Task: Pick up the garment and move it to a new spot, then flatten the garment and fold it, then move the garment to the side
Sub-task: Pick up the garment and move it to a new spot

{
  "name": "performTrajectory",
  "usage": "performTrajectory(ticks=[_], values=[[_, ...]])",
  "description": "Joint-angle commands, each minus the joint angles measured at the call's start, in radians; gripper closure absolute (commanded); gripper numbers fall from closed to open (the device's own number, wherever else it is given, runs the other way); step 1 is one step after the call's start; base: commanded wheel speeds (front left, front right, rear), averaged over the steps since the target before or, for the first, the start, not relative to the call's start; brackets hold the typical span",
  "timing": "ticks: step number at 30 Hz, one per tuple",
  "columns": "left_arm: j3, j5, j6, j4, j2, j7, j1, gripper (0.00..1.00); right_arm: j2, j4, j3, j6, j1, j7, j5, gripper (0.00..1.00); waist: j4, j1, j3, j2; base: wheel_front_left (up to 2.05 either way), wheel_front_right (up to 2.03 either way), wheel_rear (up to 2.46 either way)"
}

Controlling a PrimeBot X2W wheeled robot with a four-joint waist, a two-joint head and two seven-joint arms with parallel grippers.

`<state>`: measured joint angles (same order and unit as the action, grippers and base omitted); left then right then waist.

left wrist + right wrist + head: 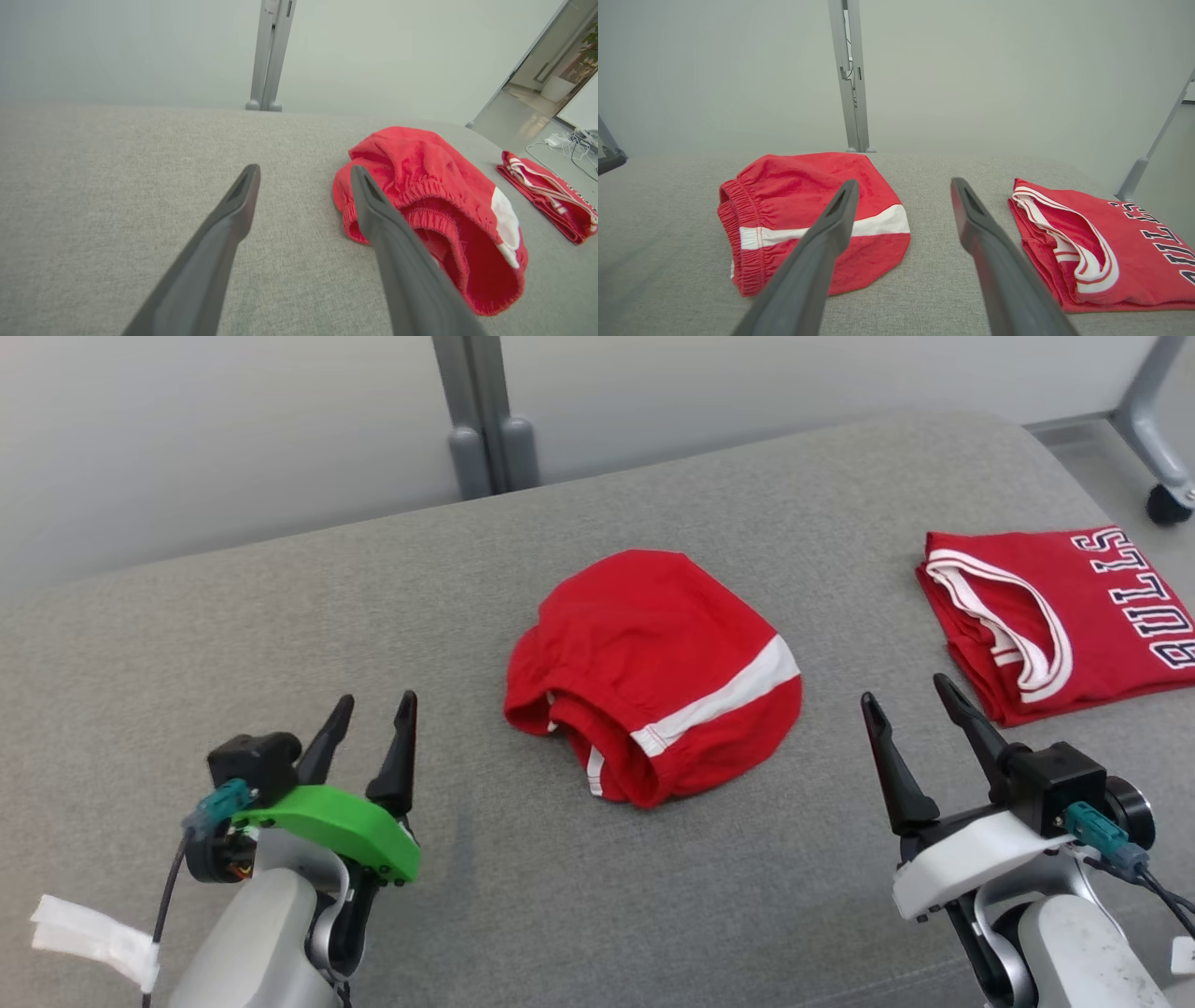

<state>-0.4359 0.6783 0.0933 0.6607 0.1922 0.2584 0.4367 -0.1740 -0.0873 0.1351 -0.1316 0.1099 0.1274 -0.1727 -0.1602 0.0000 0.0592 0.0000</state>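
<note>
a wide grey fabric surface (280,616) stretches across the scene, backed by pale wall panels joined at a grey metal post (481,420), with a black castor wheel (1167,504) on the floor at the far right. the left gripper (377,700), carried on a wrist with a green bracket (327,826), hovers low over bare fabric at the near left, its two long dark fingers spread apart with nothing between them; in its own wrist view (304,170) only grey cloth shows in the gap. the right gripper (904,691) sits at the near right, its fingers likewise standing wide and empty, also seen in the right wrist view (904,183). between the two grippers, and apart from both, lies the crumpled pair of red shorts (653,663) with a white stripe and a gathered elastic waistband, resting near the middle of the surface in a rounded bundle, the waistband turned toward the left gripper (420,177) and the stripe running across the side that faces the right gripper (784,177). further right, well apart from the shorts and just beyond the right gripper, a folded red jersey (1074,607) with white trim and dark "bulls" lettering lies flat near the edge of the surface (1087,219).
</note>
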Motion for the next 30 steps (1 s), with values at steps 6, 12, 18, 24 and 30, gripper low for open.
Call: performTrajectory(ticks=[6, 12, 18, 24, 30], values=[[0.157, -0.109, -0.044, -0.315, 0.025, 0.006, -0.199, 0.0, -0.002, -0.007, -0.039, 0.002, -0.042, 0.007, -0.003, 0.0, 0.178, 0.0, -0.085, 0.0, 0.0, 0.0, 0.0], [0.241, -0.216, -0.038, -0.446, 0.016, 0.006, -0.336, 0.0, 0.003, -0.049, -0.061, 0.002, -0.058, 0.024, -0.012, 0.0, 0.216, 0.0, -0.093, 0.0, 0.0, 0.0, 0.0], [0.305, -0.292, -0.026, -0.493, -0.003, 0.006, -0.416, 0.0, 0.008, -0.087, -0.076, 0.002, -0.075, 0.027, -0.007, 0.0, 0.228, 0.0, -0.1, 0.0, 0.0, 0.0, 0.0], [0.356, -0.33, -0.009, -0.503, -0.028, 0.006, -0.469, 0.0, 0.01, -0.108, -0.074, 0.002, -0.085, 0.031, -0.003, 0.0, 0.225, 0.0, -0.103, 0.0, 0.0, 0.0, 0.0], [0.38, -0.353, 0.005, -0.501, -0.051, 0.006, -0.497, 0.0, 0.012, -0.113, -0.074, 0.002, -0.082, 0.033, -0.001, 0.0, 0.222, 0.0, -0.104, 0.0, 0.0, 0.0, 0.0]])
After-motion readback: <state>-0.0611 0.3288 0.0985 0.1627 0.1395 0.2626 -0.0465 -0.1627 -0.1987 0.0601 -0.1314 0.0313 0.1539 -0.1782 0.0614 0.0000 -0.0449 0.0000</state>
